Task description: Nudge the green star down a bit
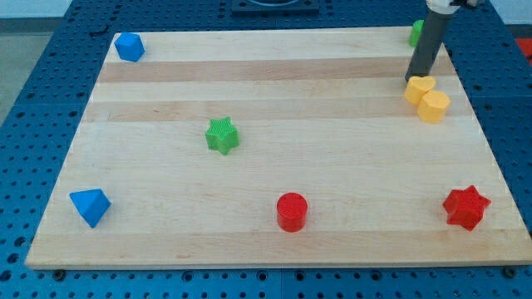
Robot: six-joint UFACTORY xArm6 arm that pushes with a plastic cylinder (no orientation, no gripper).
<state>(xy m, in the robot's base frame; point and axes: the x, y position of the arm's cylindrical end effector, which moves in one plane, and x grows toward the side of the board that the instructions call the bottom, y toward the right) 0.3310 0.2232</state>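
The green star (pixel 222 135) lies on the wooden board (pixel 274 83), left of the middle. My tip (pixel 413 79) is at the view's upper right, far to the right of the star, touching or just above a yellow heart (pixel 419 88). A yellow hexagon (pixel 434 106) sits against the heart's lower right.
A green block (pixel 415 33) is partly hidden behind the rod at the top right. A blue block (pixel 129 46) is at the top left, a blue block (pixel 90 206) at the bottom left. A red cylinder (pixel 292 211) is at bottom middle, a red star (pixel 465 207) at bottom right.
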